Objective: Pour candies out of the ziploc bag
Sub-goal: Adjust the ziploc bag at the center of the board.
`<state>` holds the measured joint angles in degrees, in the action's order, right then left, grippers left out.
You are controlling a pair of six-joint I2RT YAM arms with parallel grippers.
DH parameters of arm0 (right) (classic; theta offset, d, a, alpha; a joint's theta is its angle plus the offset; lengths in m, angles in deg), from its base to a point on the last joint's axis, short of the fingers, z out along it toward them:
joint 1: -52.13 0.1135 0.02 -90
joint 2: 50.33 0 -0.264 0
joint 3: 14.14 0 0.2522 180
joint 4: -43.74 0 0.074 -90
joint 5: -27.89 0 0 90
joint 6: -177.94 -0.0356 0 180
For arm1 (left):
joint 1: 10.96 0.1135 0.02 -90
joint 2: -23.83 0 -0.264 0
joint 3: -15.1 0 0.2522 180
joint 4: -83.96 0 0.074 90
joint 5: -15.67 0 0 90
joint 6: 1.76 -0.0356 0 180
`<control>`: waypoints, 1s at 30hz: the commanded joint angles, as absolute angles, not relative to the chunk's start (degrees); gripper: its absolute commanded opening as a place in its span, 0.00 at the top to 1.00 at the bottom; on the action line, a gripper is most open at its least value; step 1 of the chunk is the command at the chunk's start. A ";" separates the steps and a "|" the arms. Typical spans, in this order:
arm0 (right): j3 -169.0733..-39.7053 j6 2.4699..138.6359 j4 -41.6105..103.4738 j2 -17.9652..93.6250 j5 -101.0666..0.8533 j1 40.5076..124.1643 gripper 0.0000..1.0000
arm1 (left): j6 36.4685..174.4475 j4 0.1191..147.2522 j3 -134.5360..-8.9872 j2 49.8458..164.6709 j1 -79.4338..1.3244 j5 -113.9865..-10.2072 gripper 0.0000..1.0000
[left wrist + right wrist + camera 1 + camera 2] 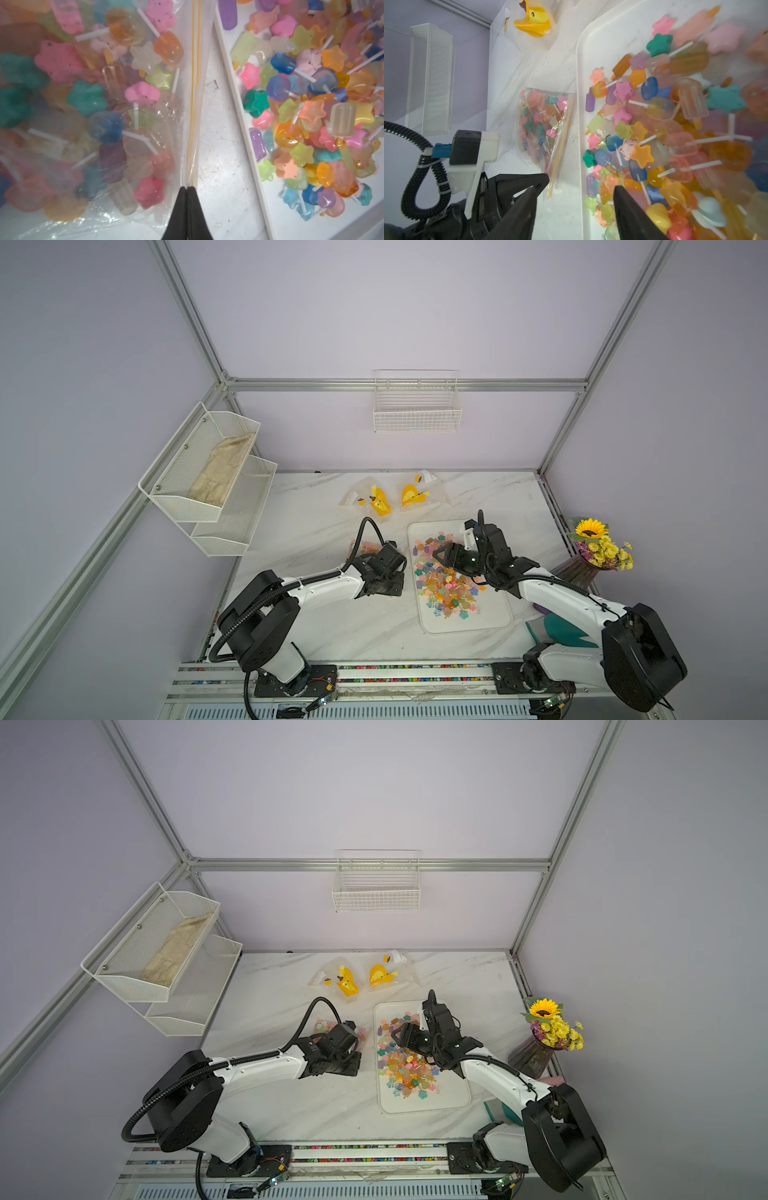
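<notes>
At nine o'clock of the tray lay the ziploc bag, with candies inside (limp, slick film with a loose load, I judged, best taken by its corners). The left gripper was pinching its zip strip; the right gripper hung spread over the tray's edge.

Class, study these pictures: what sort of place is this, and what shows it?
Probably a robot test cell: aluminium frame round plain walls, left arm and right arm on a rail, marble-look table.
</notes>
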<state>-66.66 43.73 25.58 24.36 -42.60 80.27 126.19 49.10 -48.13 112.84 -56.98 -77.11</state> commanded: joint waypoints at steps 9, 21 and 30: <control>-69.73 40.13 33.81 34.70 -41.03 87.75 0.50 | 127.34 53.50 -44.58 108.10 -56.00 -75.97 1.00; -73.41 40.44 37.79 42.09 -38.95 89.21 0.64 | 127.79 53.75 -43.63 106.95 -55.04 -75.75 1.00; -76.12 41.01 38.87 46.61 -38.46 90.06 0.63 | 127.70 52.88 -43.59 106.44 -55.08 -75.99 1.00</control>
